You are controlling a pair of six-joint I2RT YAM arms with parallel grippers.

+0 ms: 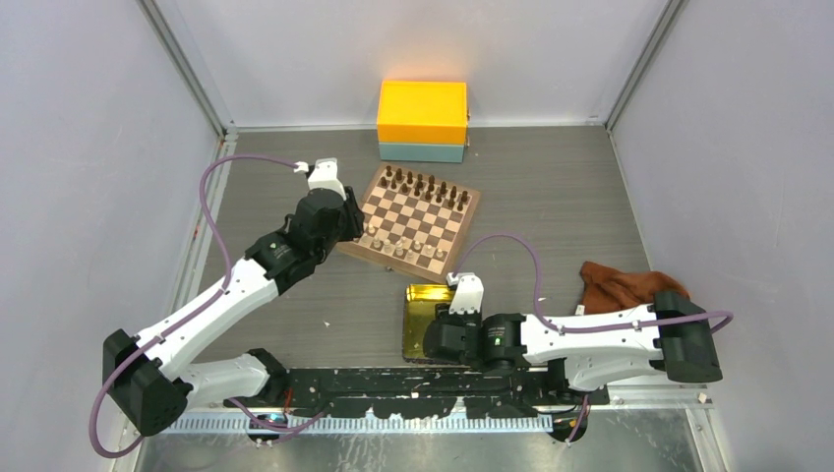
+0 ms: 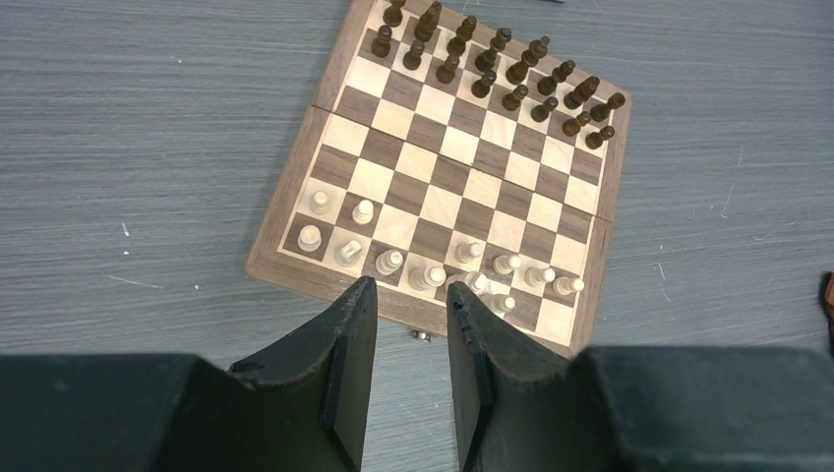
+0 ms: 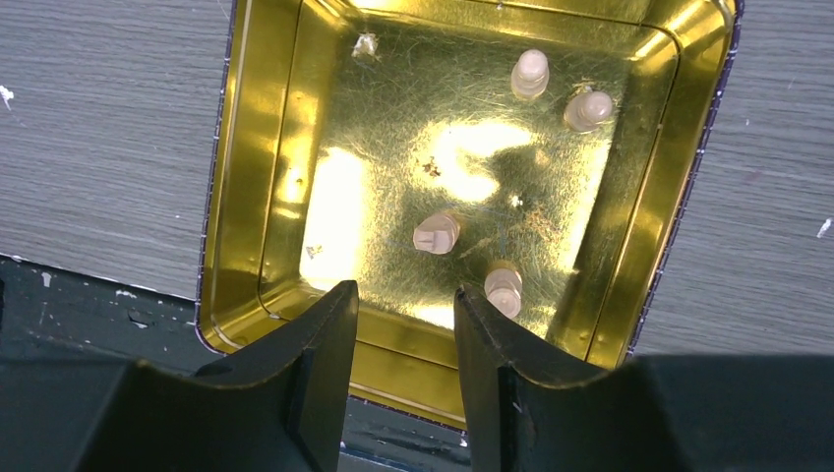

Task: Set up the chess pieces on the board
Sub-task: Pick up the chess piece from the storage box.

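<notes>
Chess pieces (image 3: 436, 234), right gripper (image 3: 403, 289) half-open, empty

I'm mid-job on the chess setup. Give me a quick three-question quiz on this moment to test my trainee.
1. True or false: the left claw is shut.
2. What is the right claw hanging over? A. the board B. the gold tray C. the brown cloth
3. How many whole pale pieces are in that tray?

Key:
1. False. Its fingers stand apart with nothing between them.
2. B.
3. Four.
</notes>
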